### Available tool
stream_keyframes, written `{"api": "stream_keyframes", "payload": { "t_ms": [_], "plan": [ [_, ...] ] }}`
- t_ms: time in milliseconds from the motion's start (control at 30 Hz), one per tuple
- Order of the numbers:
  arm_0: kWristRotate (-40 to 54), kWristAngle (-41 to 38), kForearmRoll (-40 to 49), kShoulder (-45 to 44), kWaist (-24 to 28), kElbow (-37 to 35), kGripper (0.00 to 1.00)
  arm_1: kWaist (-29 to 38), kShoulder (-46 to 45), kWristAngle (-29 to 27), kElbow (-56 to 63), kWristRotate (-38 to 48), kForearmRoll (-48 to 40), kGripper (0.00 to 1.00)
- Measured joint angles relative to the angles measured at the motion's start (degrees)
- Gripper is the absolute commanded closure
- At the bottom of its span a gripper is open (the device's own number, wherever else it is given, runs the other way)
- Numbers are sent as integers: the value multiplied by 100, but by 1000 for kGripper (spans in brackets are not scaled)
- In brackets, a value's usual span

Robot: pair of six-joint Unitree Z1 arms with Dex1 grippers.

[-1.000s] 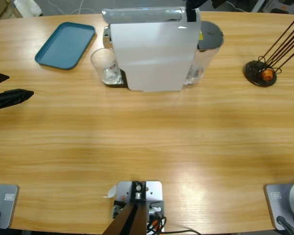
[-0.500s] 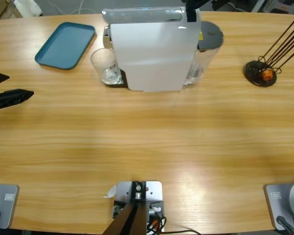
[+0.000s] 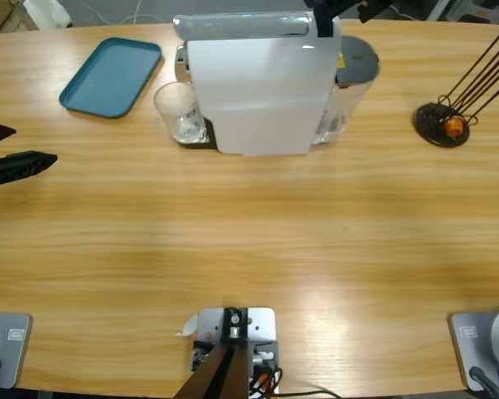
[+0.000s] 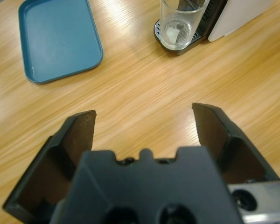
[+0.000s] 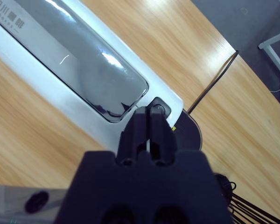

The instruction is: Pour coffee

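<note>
The left gripper [image 4: 144,126] waits low over the table with its jaws wide apart and nothing between them. Ahead of it and to its left lies the blue tray [image 4: 60,37]; ahead and slightly to its right the glass [image 4: 179,23] stands on the drip tray under the spout of the machine [image 3: 258,87]. Whatever coffee the glass holds is at most a thin pale film at its bottom; I cannot make out any brown liquid.

The right gripper [image 5: 149,128] has its jaws pressed together, holding nothing, with the tips right at the round button [image 5: 157,110] at the end of the machine's shiny lid; whether they touch it I cannot tell. To its far right stands the stick holder [image 3: 442,125].

The step in hand looks like starting the brew. Next, the closed jaws need a short, straight push onto the button, then a lift clear, while the left gripper stays ready for the glass.
</note>
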Motion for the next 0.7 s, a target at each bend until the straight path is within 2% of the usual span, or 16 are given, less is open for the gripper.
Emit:
{"api": "stream_keyframes", "payload": {
  "t_ms": [233, 433, 700],
  "plan": [
    [0, 0, 0, 0, 0, 0, 105, 9, -67, 18, 52, 34, -34, 1000],
    [0, -3, 0, 1, 0, 0, 105, 61, -134, -375, -385, -70, 458, 1000],
    [0, -32, 0, 4, 0, 0, 105, 77, -743, -529, -307, 20, 739, 1000]
  ]
}}
